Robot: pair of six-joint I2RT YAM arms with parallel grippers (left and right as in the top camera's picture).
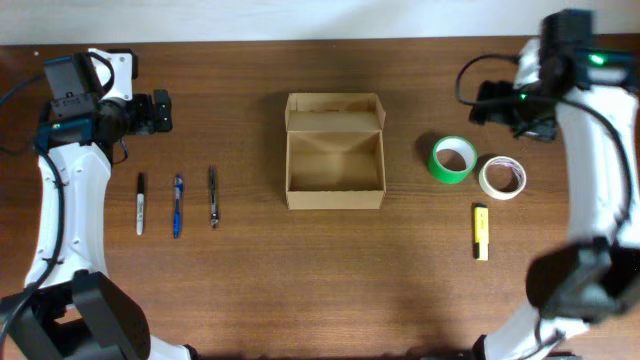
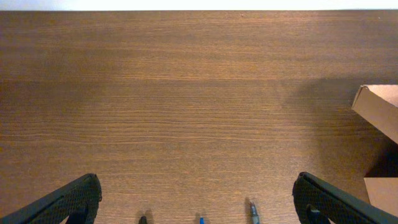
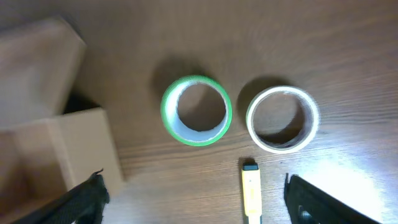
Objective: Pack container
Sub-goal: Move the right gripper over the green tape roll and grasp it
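Both arms sit up at the far corners with their wrists bent inward. The left pincer (image 1: pixel 160 112) has its jaws spread wide with nothing in them. The cardboard box (image 1: pixel 335 200), flap open, sits off to its right, and three pens (image 1: pixel 177 205) lie near its side. The right pincer (image 3: pixel 193 202) is spread and empty too, hovering over a green tape roll (image 3: pixel 168 112), a white tape roll (image 3: pixel 252 121) and a yellow marker (image 3: pixel 251 193). It's a dark wooden table (image 2: pixel 186 93) with a pale strip past the far edge.

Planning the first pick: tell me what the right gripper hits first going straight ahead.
Probably the green tape roll, which sits roughly centred ahead of the open right gripper; depth is unclear.
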